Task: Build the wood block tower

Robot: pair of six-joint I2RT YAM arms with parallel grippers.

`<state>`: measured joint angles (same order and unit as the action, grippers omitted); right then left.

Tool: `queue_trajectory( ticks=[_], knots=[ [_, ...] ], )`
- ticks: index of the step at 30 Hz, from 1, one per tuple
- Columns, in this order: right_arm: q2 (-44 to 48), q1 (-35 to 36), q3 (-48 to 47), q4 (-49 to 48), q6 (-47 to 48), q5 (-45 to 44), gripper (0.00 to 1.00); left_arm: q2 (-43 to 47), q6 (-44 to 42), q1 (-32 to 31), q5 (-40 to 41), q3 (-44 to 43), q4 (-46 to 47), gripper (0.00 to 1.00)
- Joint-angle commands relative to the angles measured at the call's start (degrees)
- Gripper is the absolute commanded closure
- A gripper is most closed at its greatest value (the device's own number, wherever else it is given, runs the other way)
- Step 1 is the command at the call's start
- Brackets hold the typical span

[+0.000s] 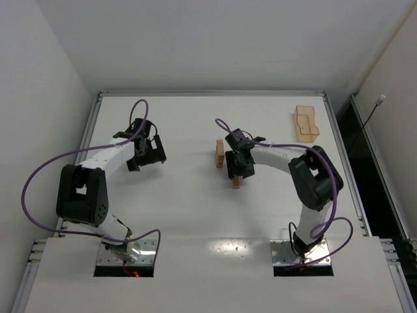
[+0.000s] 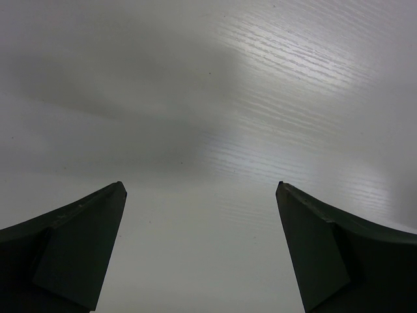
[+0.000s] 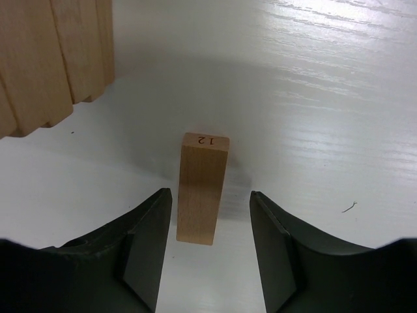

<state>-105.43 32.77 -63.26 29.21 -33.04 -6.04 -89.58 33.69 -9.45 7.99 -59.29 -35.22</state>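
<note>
Right gripper (image 3: 208, 193) was released, its jaws straddling 1 loose block (image 3: 204, 173) that lay flat on the table (image 3: 326, 98); a gap showed on each side, nothing grasped; the block's far end read 12; the wood block tower (image 3: 45, 59) stood just far-left of that block, apart from it, around mid-table; left gripper (image 2: 201, 189) was spread wide, holding nothing, well left of the tower; a tan tray (image 1: 305, 124) sat far right.

The wooden block (image 3: 199, 195) bears "12" on its end.
</note>
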Motion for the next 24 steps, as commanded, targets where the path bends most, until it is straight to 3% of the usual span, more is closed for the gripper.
queue_trajectory(
  ticks=[1,24],
  knots=[
    [-0.4,-0.2,-1.1,0.6,-2.2,-1.2,0.52,0.2,0.1,-0.5,0.5,-1.2,0.2,0.00],
    [-0.9,-1.7,1.0,0.6,-3.3,-1.2,0.64,-0.3,0.1,-0.5,1.1,-1.2,0.2,0.00]
  ],
)
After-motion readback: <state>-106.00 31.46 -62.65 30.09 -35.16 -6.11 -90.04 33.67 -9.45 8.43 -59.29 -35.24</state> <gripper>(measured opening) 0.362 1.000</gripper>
